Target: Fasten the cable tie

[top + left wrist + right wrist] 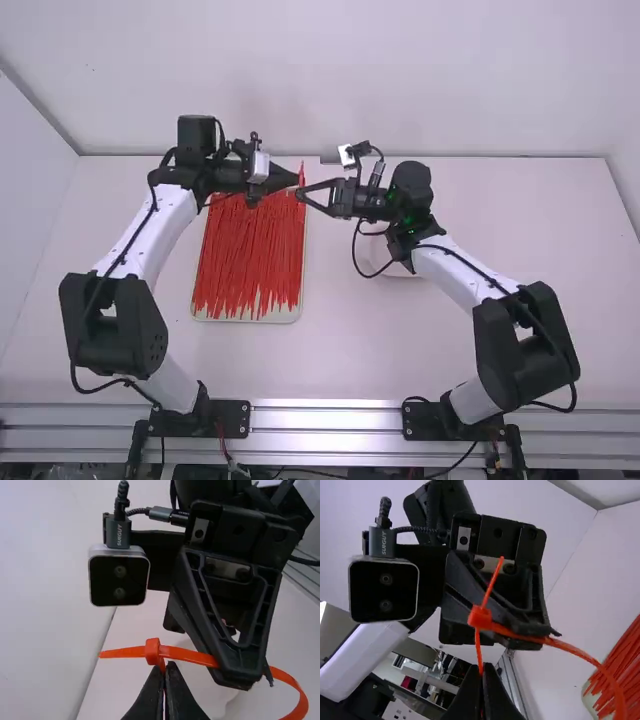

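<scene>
Although its tail looks to be through its own head, the orange cable tie (152,651) is far from snug: beyond the square head the strap sweeps out in a wide, slack curve. It is held in the air between the two arms, above the far end of the tray (245,318), clear of what lies below. A short tip sticks out on one side of the head and the long strap runs off on the other.

The left gripper (165,672) has its fingers pressed together, clamped on the tie right at the head. The right gripper (482,674) meets it almost tip to tip, its fingers likewise together and pinching a thin run of strap just beside the head, on the side away from the short tip. That is probably the loop side rather than the free end, though these angles do not settle it.

Beneath them the tray carries a thick pile of spare red ties (250,250) lying lengthwise. The tray sits on the white surface (520,220), left of the middle, with its far end near the surface's back edge.

As I judge it, the threading is done and the cinching has hardly begun. What remains is to draw more strap through the head, with the head held fast, until the loop closes down. Since only a short tip shows past the head, one arm would likely have to take a fresh hold there first.
</scene>
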